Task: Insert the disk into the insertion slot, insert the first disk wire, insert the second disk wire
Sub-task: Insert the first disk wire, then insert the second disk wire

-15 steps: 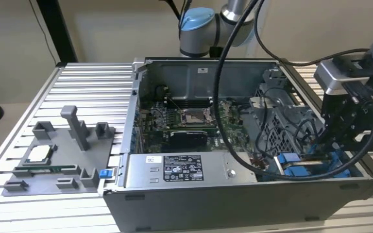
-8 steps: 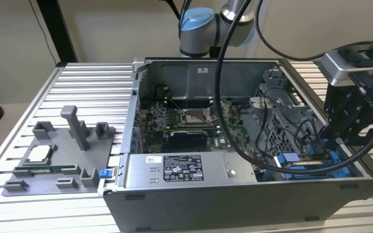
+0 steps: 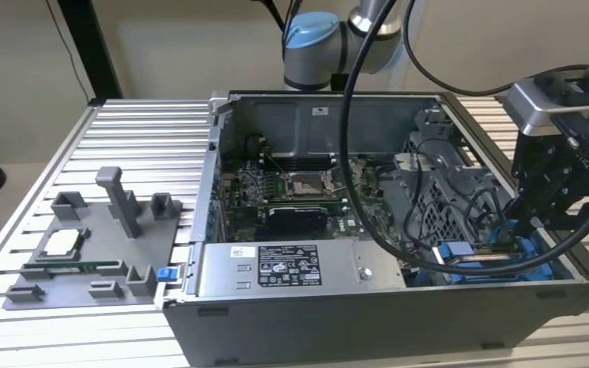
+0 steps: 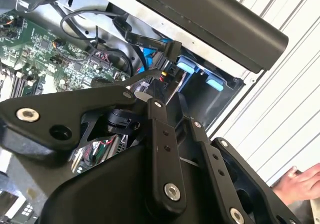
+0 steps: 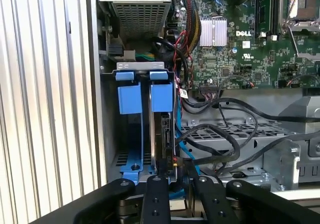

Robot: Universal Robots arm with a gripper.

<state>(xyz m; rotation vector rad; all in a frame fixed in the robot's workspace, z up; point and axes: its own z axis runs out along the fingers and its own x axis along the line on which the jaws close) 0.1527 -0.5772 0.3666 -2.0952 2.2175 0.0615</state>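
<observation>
pincer (image 5: 177, 178): grip could not be told | disk (image 5: 162, 139): on edge in insertion slot (image 5: 140, 65) | straight ahead of pincer, long axis pointing away

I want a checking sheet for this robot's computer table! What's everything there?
Surface: ribbed metal table carrying an open computer case.
Job's things: the disk appears to stand on edge in the insertion slot.
Clutter: grey fixture plate with small parts, at the exterior view's left.
End effector: the end effector is right next to the disk.
Cables: black wires loop beside the slot.
Surroundings: a person's hand in the second wrist view; robot arm behind the case.
</observation>
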